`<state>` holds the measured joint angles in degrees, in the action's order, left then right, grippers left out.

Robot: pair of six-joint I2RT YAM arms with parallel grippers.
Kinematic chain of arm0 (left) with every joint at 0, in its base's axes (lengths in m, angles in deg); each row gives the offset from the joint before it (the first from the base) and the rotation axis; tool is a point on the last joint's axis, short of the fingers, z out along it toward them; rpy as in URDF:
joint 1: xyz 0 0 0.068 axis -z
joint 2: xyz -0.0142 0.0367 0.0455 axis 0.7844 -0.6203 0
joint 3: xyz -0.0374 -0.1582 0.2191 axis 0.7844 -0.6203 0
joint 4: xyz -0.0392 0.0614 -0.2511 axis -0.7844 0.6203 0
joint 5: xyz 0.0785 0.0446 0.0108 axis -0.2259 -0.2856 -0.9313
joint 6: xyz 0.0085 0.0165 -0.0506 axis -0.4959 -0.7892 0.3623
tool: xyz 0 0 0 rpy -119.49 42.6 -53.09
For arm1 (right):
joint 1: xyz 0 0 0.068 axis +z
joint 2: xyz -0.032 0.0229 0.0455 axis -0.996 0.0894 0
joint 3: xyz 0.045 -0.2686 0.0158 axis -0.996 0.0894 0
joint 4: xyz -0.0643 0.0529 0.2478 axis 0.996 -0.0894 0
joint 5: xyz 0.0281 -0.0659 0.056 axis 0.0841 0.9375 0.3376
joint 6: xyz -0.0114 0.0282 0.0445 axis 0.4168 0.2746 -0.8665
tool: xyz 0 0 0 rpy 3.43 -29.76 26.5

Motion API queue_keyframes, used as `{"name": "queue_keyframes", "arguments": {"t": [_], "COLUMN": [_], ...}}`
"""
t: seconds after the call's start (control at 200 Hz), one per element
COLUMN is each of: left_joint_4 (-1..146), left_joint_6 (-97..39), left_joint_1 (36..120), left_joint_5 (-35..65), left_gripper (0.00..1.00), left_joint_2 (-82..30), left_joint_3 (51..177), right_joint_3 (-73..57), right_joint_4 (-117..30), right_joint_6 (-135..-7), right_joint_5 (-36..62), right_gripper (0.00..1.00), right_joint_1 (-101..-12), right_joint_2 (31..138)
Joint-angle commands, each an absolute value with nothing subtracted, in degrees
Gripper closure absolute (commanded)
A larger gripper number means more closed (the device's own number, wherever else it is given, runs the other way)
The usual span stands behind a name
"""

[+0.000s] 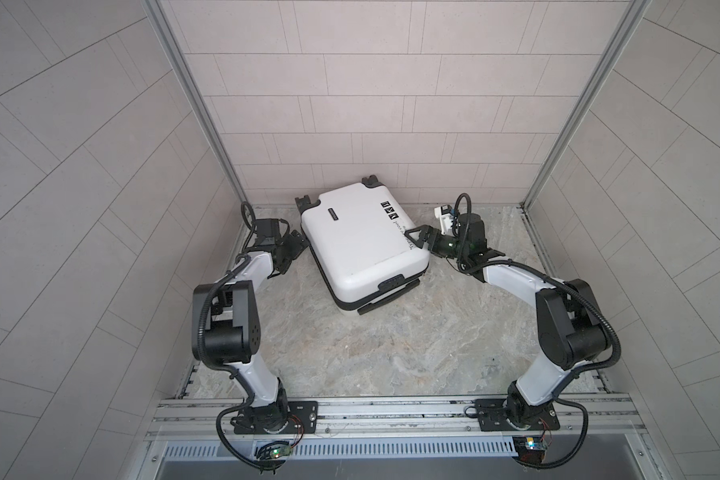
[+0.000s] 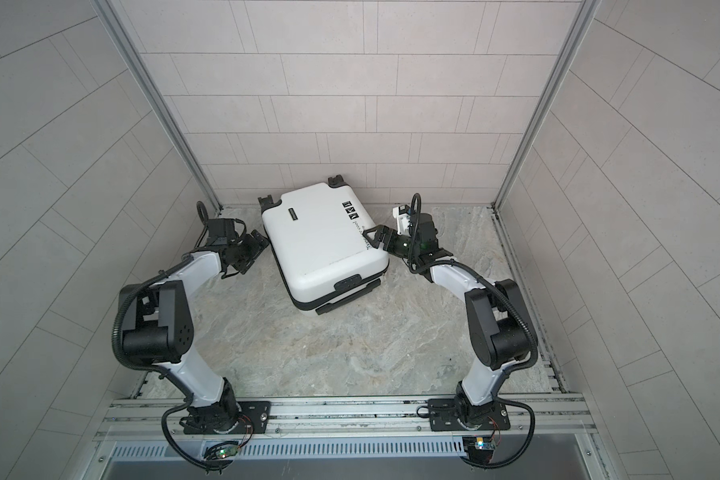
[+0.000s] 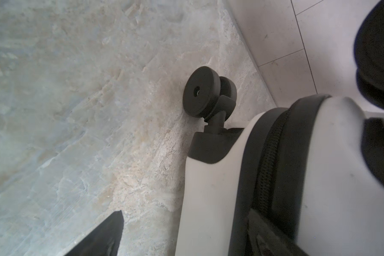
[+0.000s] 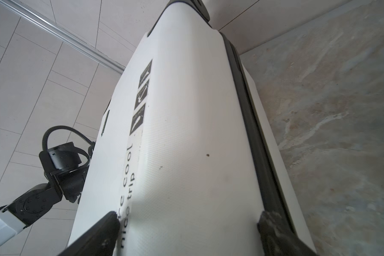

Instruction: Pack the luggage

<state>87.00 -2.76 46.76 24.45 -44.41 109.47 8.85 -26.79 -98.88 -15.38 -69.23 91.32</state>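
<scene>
**A:** How many things are sitting on the desk?

**B:** One. A single piece of luggage [image 1: 362, 245] [image 2: 325, 245], a white hard-shell case, is lying flat on the marbled desk [image 1: 391, 353], between the two pincers. In both top views two black wheels [image 1: 304, 202] are showing beyond the left pincer. Three black square icons [image 1: 390, 210] are sitting just past the right pincer's tips. One black handle [image 1: 391, 284] is showing at the near end.

**A:** Is anything showing inside it?

**B:** No. It is lying shut, with its black zipper band [image 3: 268, 155] running round the seam and hiding the inside.

**A:** And the pincers?

**B:** There are two. The left pincer [image 1: 296, 243] [image 2: 258, 245] is hovering with its jaws apart, just beside the case. The right pincer [image 1: 415, 240] [image 2: 373, 239] is spreading its jaws wide, straddling the upper shell's edge. One of its fingers [image 4: 98, 235] is lying by the printed text [image 4: 126, 168] and the other by the zipper band. I cannot tell whether they are pressing.
</scene>
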Motion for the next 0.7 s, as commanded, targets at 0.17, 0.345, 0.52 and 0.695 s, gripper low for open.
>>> {"name": "queue_keyframes", "arguments": {"t": [0.17,0.345,0.52,0.695], "left_joint_4": [94.70,96.01,96.75,96.41], "left_joint_6": [-8.05,-7.84,-7.03,-4.66], "left_joint_1": [53.84,56.62,59.30,61.67], "left_joint_5": [27.98,27.48,28.95,30.03], "left_gripper": [0.07,0.07,0.07,0.07], "left_joint_2": [-49.20,-52.68,-58.10,-61.40], "left_joint_3": [117.61,122.49,129.87,135.61], "right_joint_3": [18.25,25.36,27.34,25.24], "right_joint_4": [-31.17,-32.25,-34.57,-38.73], "right_joint_6": [-98.50,-98.93,-98.09,-95.92], "right_joint_5": [-13.17,-9.51,-8.57,-6.99], "right_gripper": [0.01,0.01,0.00,0.01], "right_joint_1": [-59.58,-58.50,-58.48,-59.14], "right_joint_2": [81.14,74.65,72.17,72.38]}}
